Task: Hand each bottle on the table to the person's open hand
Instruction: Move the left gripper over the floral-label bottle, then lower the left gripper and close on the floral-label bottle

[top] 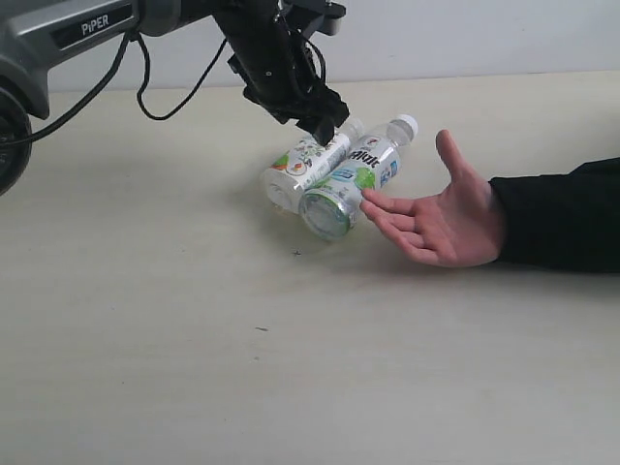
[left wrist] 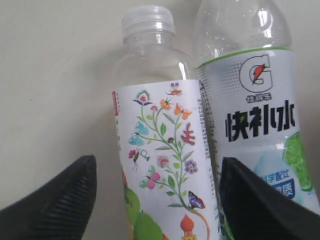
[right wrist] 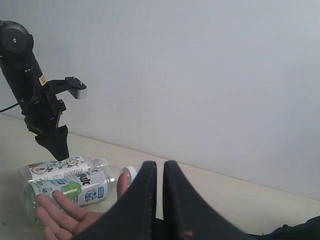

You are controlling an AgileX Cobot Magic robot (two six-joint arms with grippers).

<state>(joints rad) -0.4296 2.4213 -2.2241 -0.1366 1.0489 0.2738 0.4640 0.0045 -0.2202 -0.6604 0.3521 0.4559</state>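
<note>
- Left gripper (top: 325, 129): fingers spread, nothing clamped. The tips sit just above the labelled body of the floral bottle (top: 303, 162). In the left wrist view the two ribbed black fingers (left wrist: 55, 200) flank this bottle, and one of them overlaps the label of the neighbouring G-logo bottle (top: 355, 174). Contact cannot be confirmed.
- Floral bottle: clear plastic, pale translucent cap, white label printed with a climbing stem, coloured flowers and butterflies. No legible text.
- G-logo bottle: clear plastic, white cap (top: 405, 123), white label edged in green. It carries a large "G" with an orange-red lightning bolt, bold dark Chinese characters beneath, and a lime graphic.
- Position: both bottles lie on their sides on the table (top: 194, 339), touching along their length, near the middle of its far edge, caps toward that edge.
- Left arm (top: 58, 44): enters over the far left corner, wrist angled down. Its housing reads "PiPER" (top: 94, 26).
- Person's open hand (top: 450, 218): reaches in from the right edge, palm up, fingertips at the base of the G-logo bottle.
- Right gripper (right wrist: 160, 175): fingers pressed almost together, holding nothing, raised above the table.
</note>
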